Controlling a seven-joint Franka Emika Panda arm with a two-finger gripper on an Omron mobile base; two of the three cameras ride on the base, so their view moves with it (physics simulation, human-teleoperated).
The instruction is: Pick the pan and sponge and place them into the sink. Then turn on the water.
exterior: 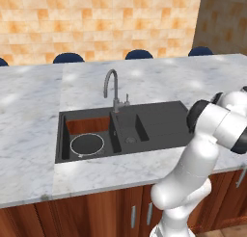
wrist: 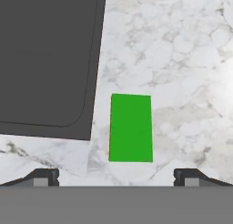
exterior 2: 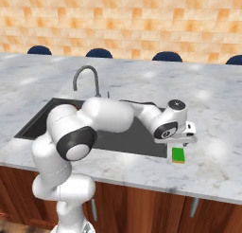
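The bright green sponge [exterior 2: 178, 154] lies flat on the marble counter just right of the sink's drainboard [exterior 2: 137, 132]. My gripper [exterior 2: 180, 144] hangs directly above it, open, with nothing between its fingers. In the hand view the sponge [wrist: 131, 127] sits a little ahead of the gripper [wrist: 117, 175], centred between the two wide-set fingertips [wrist: 45, 176], with the drainboard's corner [wrist: 45, 59] to its left. The pan [exterior: 87, 145] rests in the larger basin of the sink [exterior: 161, 120]. The grey gooseneck faucet [exterior: 112, 84] stands behind the basins, with no water running.
Marble counter [exterior: 29, 135] runs all around the sink, with its front edge close to the sponge. Several dark blue chair backs [exterior 2: 99, 52] line the far side. Wooden cabinet doors [exterior: 111, 212] sit below the counter.
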